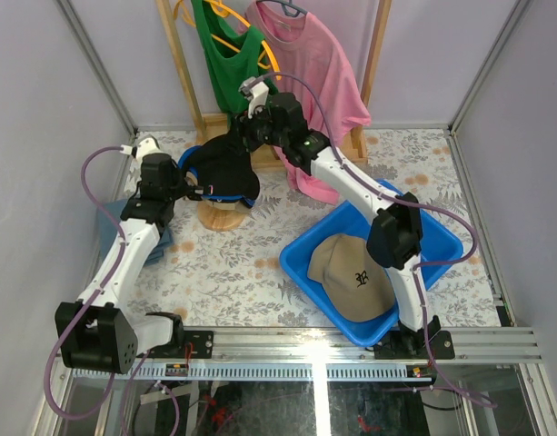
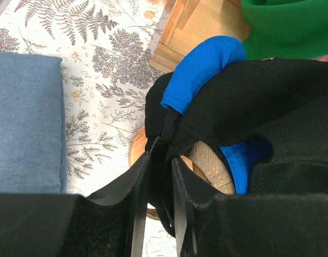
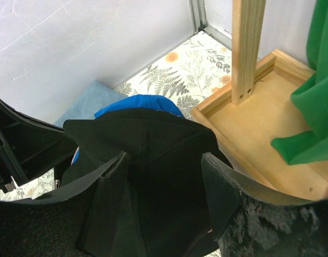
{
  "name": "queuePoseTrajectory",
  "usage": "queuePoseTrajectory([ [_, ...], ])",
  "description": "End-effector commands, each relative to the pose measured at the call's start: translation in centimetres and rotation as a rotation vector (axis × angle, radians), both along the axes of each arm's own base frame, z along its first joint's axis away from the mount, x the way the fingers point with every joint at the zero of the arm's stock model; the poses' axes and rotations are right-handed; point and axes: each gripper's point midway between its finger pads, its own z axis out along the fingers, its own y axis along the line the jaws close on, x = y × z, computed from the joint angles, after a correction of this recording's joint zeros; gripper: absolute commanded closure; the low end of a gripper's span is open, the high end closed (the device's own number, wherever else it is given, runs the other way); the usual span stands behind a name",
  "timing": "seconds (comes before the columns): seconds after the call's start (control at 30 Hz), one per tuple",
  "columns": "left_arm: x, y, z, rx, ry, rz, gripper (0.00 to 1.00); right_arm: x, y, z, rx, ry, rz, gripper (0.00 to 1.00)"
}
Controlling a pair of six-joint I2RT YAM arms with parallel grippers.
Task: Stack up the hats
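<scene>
Stacking looks part done, I judge. At the far left of the bench (image 1: 233,282), the black cap (image 2: 271,96) lies over the blue cap (image 2: 206,69) on the wooden dome stand (image 1: 222,216). My left pincer (image 2: 162,155) has its fingers close together with the black cap's edge between them; whether they pinch it I cannot tell. My right pincer (image 3: 164,160) is released, jaws wide astride the black crown. The blue brim pokes out far-left; the black brim's heading I cannot make out. Rightward, the tan cap (image 1: 346,272) lies in the blue bin (image 1: 290,257), its long axis diagonal, far-left to near-right. Next I should fetch it.
</scene>
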Motion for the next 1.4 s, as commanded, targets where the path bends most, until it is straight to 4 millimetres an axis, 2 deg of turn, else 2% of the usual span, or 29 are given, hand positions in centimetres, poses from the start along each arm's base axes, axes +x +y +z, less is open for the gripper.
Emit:
queuePoseTrajectory([
  [0.0, -1.2, 1.9, -1.5, 0.037, 0.049, 0.070, 0.80, -1.3, 1.7, 1.7, 0.037, -0.023, 0.039, 0.36],
  [0.2, -1.7, 2.0, -2.8, 0.033, 0.079, 0.076, 0.80, -2.3, 2.3, -0.5, 0.001, 0.013, 0.063, 0.37],
  [0.6, -2.0, 3.0, -5.3, 0.038, 0.134, 0.117, 0.80, -3.1, 1.4, -5.0, -0.073, 0.078, 0.065, 0.39],
  [0.83, -1.6, 3.3, -6.7, 0.041, 0.180, 0.121, 0.80, -3.7, 0.8, -6.1, -0.090, 0.097, 0.062, 0.40],
  [0.93, -1.7, 3.5, -7.2, 0.048, 0.196, 0.126, 0.81, -3.7, 0.6, -5.7, -0.087, 0.088, 0.053, 0.40],
  [1.2, -1.5, 4.4, -8.2, 0.052, 0.229, 0.146, 0.82, -2.8, -0.6, -1.3, -0.037, 0.034, -0.002, 0.38],
  [1.37, -0.6, 4.7, -8.5, 0.042, 0.228, 0.154, 0.82, -3.1, -1.6, 0.5, -0.003, 0.021, -0.027, 0.38],
])
